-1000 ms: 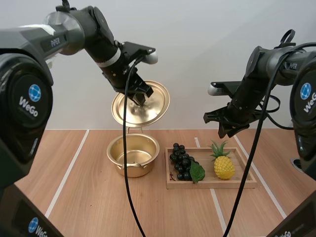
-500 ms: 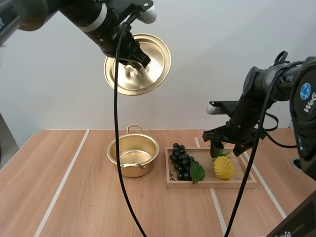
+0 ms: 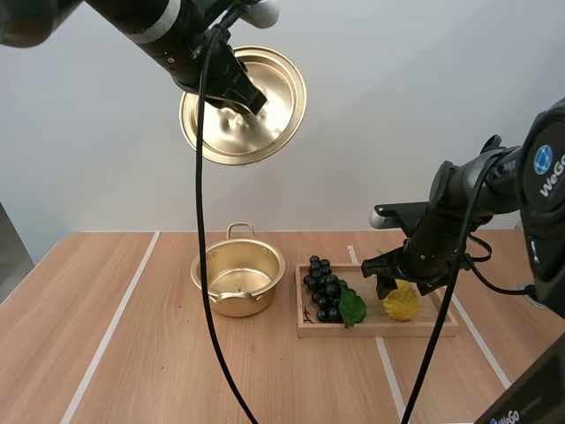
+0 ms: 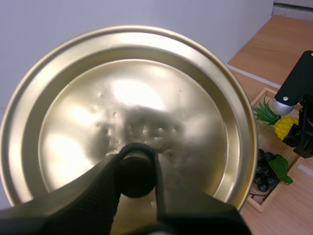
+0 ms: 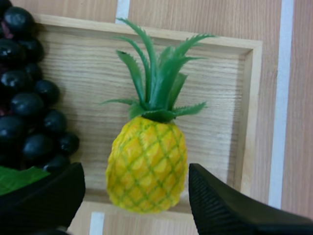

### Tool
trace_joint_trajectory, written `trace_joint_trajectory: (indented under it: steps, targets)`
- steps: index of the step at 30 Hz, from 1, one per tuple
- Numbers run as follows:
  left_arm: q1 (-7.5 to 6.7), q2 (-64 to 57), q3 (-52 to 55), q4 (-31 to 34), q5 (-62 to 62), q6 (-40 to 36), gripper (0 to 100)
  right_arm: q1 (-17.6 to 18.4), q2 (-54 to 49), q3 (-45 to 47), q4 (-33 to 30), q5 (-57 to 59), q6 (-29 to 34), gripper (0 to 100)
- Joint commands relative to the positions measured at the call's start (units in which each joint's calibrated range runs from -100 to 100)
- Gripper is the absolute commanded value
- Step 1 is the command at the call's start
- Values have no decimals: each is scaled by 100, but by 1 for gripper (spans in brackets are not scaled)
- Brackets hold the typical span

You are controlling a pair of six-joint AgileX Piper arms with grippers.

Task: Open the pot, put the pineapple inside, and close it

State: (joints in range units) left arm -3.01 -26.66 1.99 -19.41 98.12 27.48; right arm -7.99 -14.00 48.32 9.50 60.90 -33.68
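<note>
Pot (image 3: 199, 270) one, lid (image 3: 265, 124) one, pineapple (image 5: 146, 164) one, grape bunch (image 3: 325, 287) one

The right end effector (image 3: 399, 283) hides the crown of the pineapple (image 3: 402, 306); the left end effector (image 4: 136, 164) half-hides the knob of the lid (image 4: 146, 88).

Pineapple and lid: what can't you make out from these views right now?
- High view: pineapple crown, hidden behind right gripper.
- Left wrist view: lid knob, partly covered by left gripper.
- High view: pot near inner wall, hidden by its own rim.
</note>
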Motion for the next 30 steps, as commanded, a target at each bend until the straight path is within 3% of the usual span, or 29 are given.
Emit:
trace_joint_trajectory:
  steps: [1,12,27,28,29,30]
  targets:
    - [-4,-94,-46,35,-87,-4,0,-16,233,46,28,-176,-55,100]
    - [-4,-138,-46,35,86,-4,0,-16,1221,46,0,-772,-55,100]
    - [-4,-138,-46,35,70,16,0,-16,1300,46,-17,-1340,-247,99]
    - [-4,-138,-46,35,70,16,0,-16,1300,46,-5,-1340,-247,84]
    - [-4,-138,-46,35,70,16,0,-16,1300,46,7,-1340,-247,76]
    - [-4,-138,-46,35,70,16,0,-16,1300,46,7,-1340,-247,12]
